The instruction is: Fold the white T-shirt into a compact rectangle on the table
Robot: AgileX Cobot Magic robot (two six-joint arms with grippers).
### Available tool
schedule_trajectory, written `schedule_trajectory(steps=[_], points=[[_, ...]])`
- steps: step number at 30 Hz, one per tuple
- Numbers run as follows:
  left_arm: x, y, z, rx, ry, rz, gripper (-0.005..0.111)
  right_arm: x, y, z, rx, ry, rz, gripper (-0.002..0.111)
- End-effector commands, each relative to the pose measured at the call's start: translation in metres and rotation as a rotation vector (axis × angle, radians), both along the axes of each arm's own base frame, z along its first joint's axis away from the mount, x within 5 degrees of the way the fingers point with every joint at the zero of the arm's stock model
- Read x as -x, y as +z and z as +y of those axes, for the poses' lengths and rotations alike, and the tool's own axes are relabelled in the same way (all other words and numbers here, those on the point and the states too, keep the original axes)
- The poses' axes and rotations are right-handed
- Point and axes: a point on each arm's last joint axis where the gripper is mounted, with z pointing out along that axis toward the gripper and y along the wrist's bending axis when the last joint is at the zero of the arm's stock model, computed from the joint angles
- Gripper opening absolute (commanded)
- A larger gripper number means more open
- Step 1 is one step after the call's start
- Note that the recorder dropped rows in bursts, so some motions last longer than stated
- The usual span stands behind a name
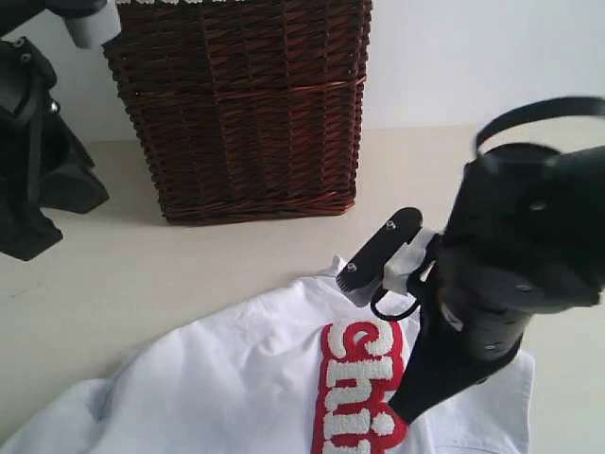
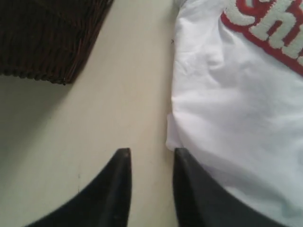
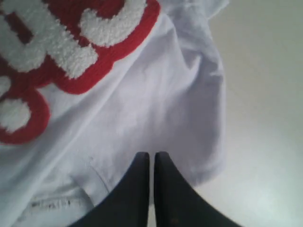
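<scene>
White T-shirt (image 1: 236, 388) rumpled on tabletop (image 1: 189, 274), red lettered band up, near wicker basket (image 1: 246, 104). Left gripper (image 2: 151, 153) jaws apart, empty, just beside shirt edge. Right gripper (image 3: 151, 155) jaws pressed together over fabric, nothing visibly pinched. Smooth flat first; pinch edge corners squarely, both sides level.

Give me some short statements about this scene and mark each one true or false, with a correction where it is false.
1. The wicker basket stands on the table. True.
2. The white T-shirt lies inside the basket. False: it lies on the table, outside the basket.
3. The left gripper has a gap between its fingers. True.
4. The right gripper is wide open. False: it is shut, over the T-shirt.
5. The band behind the lettering is blue. False: it is red.
</scene>
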Motion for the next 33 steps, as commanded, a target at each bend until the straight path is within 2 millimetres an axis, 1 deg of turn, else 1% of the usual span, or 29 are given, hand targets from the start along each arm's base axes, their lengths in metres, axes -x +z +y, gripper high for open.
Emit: schedule_trajectory(steps=[1, 3, 6, 7, 9, 10, 11, 12, 13, 14, 15, 16, 17, 19, 20, 22, 25, 28, 29, 31, 33], points=[[-0.004, -0.003, 0.001, -0.028, 0.029, 0.005, 0.000, -0.028, -0.039, -0.009, -0.018, -0.115, 0.047, 0.000], [-0.005, -0.002, 0.001, -0.025, 0.027, -0.008, 0.000, -0.037, -0.053, -0.016, -0.016, -0.161, 0.076, 0.000], [-0.007, -0.001, -0.001, -0.003, 0.022, -0.039, 0.000, -0.046, -0.067, -0.025, -0.021, -0.197, 0.098, 0.000], [-0.008, -0.002, -0.002, 0.004, 0.019, -0.048, 0.000, -0.049, -0.071, -0.027, -0.021, -0.203, 0.098, 0.000], [-0.009, -0.010, -0.003, 0.011, 0.013, -0.057, 0.000, -0.059, -0.077, -0.040, -0.026, -0.242, 0.093, 0.000], [-0.010, -0.018, -0.004, 0.005, 0.008, -0.056, 0.000, -0.069, -0.078, -0.053, -0.026, -0.283, 0.083, 0.000], [-0.010, -0.022, -0.004, 0.000, 0.007, -0.050, 0.000, -0.075, -0.077, -0.060, -0.031, -0.312, 0.079, 0.000], [-0.008, -0.031, -0.004, -0.002, 0.004, -0.026, 0.000, -0.084, -0.075, -0.072, -0.033, -0.360, 0.072, 0.000], [-0.008, -0.037, -0.005, -0.002, 0.005, -0.007, 0.000, -0.091, -0.074, -0.080, -0.030, -0.374, 0.062, 0.000], [-0.005, -0.047, -0.005, -0.005, 0.000, 0.031, 0.000, -0.104, -0.071, -0.093, -0.026, -0.403, 0.036, 0.000], [-0.004, -0.055, -0.006, -0.013, -0.011, 0.063, 0.000, -0.111, -0.069, -0.100, -0.023, -0.424, 0.023, 0.000], [-0.001, -0.065, -0.008, -0.014, -0.024, 0.109, 0.000, -0.122, -0.068, -0.114, -0.027, -0.482, 0.015, 0.000], [0.000, -0.074, -0.009, -0.029, -0.038, 0.136, 0.000, -0.127, -0.067, -0.122, -0.035, -0.521, 0.011, 0.000], [-0.004, -0.079, -0.011, -0.029, -0.044, 0.129, 0.000, -0.129, -0.066, -0.124, -0.040, -0.527, 0.014, 0.000], [-0.005, -0.078, -0.012, -0.018, -0.047, 0.110, 0.000, -0.131, -0.062, -0.121, -0.055, -0.511, 0.003, 0.000], [-0.008, -0.076, -0.015, 0.012, -0.050, 0.073, 0.000, -0.134, -0.050, -0.112, -0.120, -0.471, -0.016, 0.001], [-0.010, -0.074, -0.016, 0.027, -0.052, 0.051, 0.002, -0.133, -0.031, -0.102, -0.227, -0.405, 0.001, 0.017], [-0.010, -0.074, -0.016, 0.029, -0.052, 0.048, 0.013, -0.128, -0.018, -0.096, -0.280, -0.358, 0.039, 0.038], [-0.010, -0.074, -0.017, 0.031, -0.052, 0.046, 0.017, -0.126, -0.016, -0.096, -0.284, -0.358, 0.051, 0.042], [-0.010, -0.074, -0.017, 0.032, -0.053, 0.045, 0.026, -0.122, -0.016, -0.097, -0.266, -0.364, 0.085, 0.049], [-0.010, -0.074, -0.017, 0.040, -0.050, 0.051, 0.034, -0.120, -0.018, -0.101, -0.216, -0.371, 0.109, 0.050]])
